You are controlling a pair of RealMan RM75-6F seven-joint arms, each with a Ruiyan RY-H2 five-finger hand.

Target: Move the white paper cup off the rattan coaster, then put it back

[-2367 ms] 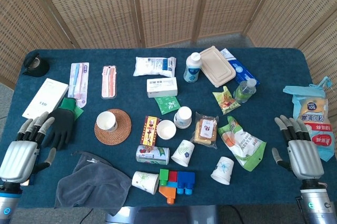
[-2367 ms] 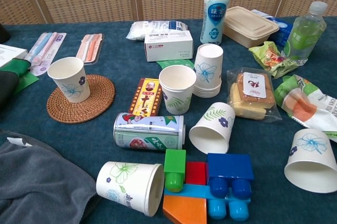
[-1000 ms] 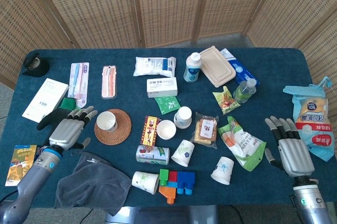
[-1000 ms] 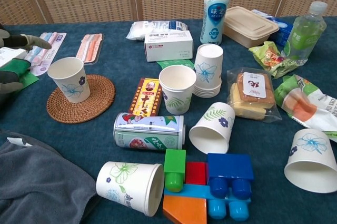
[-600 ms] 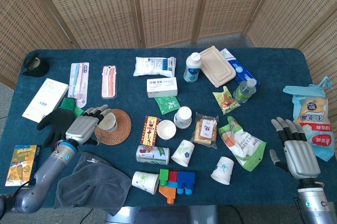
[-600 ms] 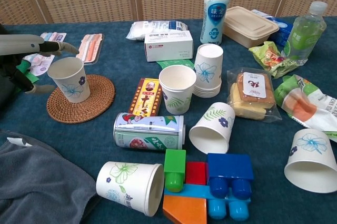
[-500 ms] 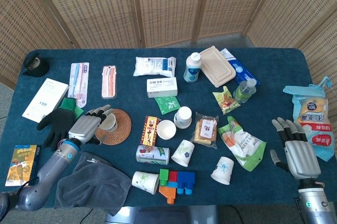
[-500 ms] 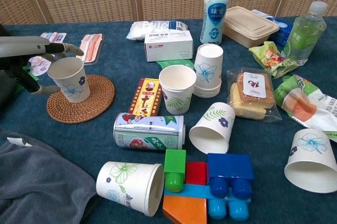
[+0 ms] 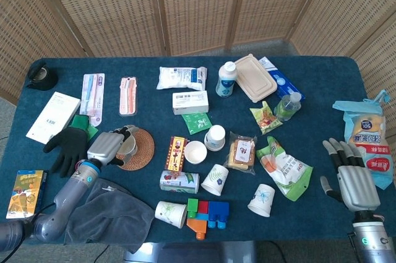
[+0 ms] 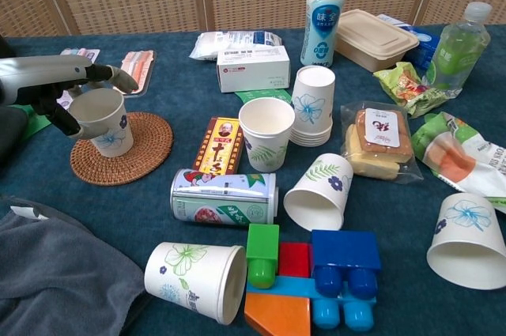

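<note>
The white paper cup [image 10: 105,124] with a blue flower print stands on the round rattan coaster [image 10: 144,154], tilted a little. My left hand [image 10: 43,83] wraps it from the left, with the thumb at its front and the fingers [image 10: 118,79] curled behind its rim. In the head view the left hand [image 9: 106,147] hides part of the cup [image 9: 129,144], which sits on the coaster [image 9: 145,150]. At the table's right front my right hand [image 9: 349,176] is held raised, fingers apart, holding nothing.
A black glove [image 9: 65,142] and a grey cloth [image 9: 108,213] lie by my left arm. Right of the coaster are a red snack packet [image 10: 217,145], a lying can [image 10: 225,198], several more paper cups [image 10: 266,132] and toy blocks [image 10: 308,273].
My left hand has reached right from the table's edge to the cup and closed its fingers round it; the cup now leans slightly. The right hand has barely shifted.
</note>
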